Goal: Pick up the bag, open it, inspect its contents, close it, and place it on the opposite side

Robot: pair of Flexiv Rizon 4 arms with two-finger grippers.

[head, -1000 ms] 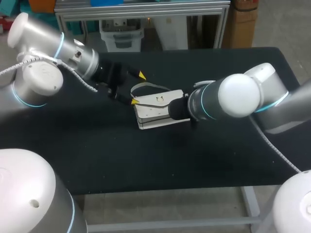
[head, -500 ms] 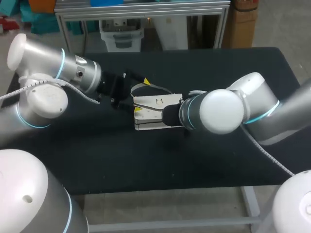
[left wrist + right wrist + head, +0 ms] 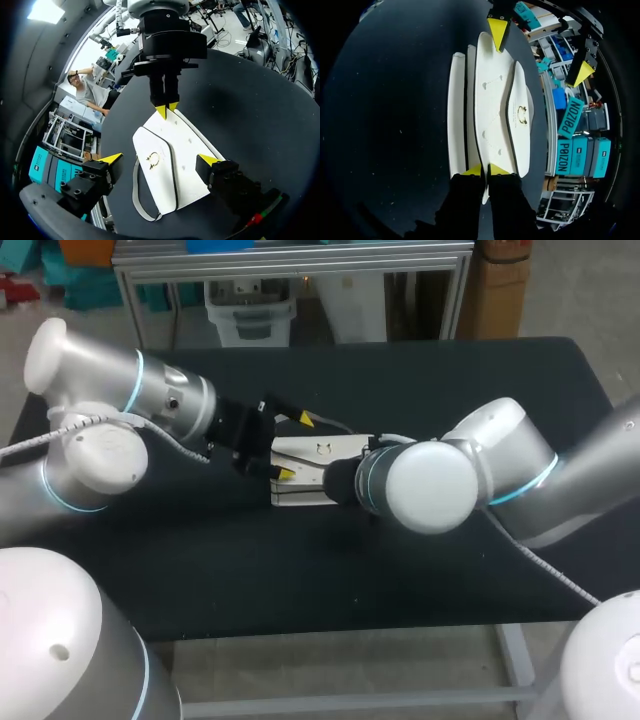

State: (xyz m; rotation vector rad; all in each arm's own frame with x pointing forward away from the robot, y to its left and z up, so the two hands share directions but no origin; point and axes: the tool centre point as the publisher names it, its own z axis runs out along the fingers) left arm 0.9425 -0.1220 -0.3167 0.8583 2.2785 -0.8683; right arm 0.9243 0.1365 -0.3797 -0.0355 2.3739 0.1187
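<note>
Bag (image 3: pixel 492 110) lies flat on the worktop (image 3: pixel 300 570), one thin edge pinched by the right pincer (image 3: pixel 485 170), tips almost together; its other end sits below the wide-open, empty left pincer (image 3: pixel 159 159). So shallow a pinch may slip on lifting. Wrist views show this grip; the head view's arm hides it

In the head view my right arm (image 3: pixel 430 485) hides the right gripper (image 3: pixel 485 171) and the bag (image 3: pixel 312 452) at its right end.
</note>
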